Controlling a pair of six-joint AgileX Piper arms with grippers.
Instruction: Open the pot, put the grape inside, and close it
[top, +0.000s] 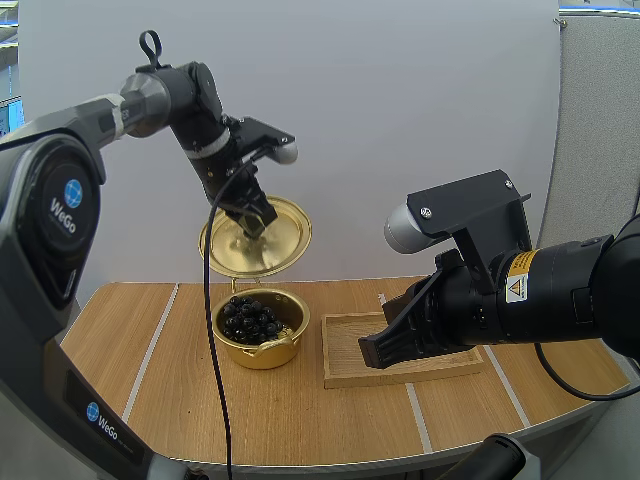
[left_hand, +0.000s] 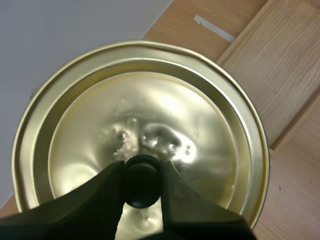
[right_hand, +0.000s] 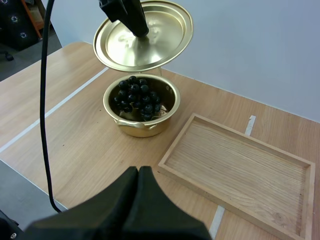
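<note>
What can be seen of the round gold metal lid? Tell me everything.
The round gold metal lid is shiny, with a stepped rim and small dents around its black knob. The left gripper pinches that knob between its fingers, and nothing else touches the lid. It hangs in the air, tilted, its knob side turned toward the arms' bases, above the far side of the open gold pot of dark grapes, clear of the pot's rim.

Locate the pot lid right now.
High view, left side: the gold lid hangs tilted in the air above the pot holding the grapes, pinched by its knob in the left claw.
</note>
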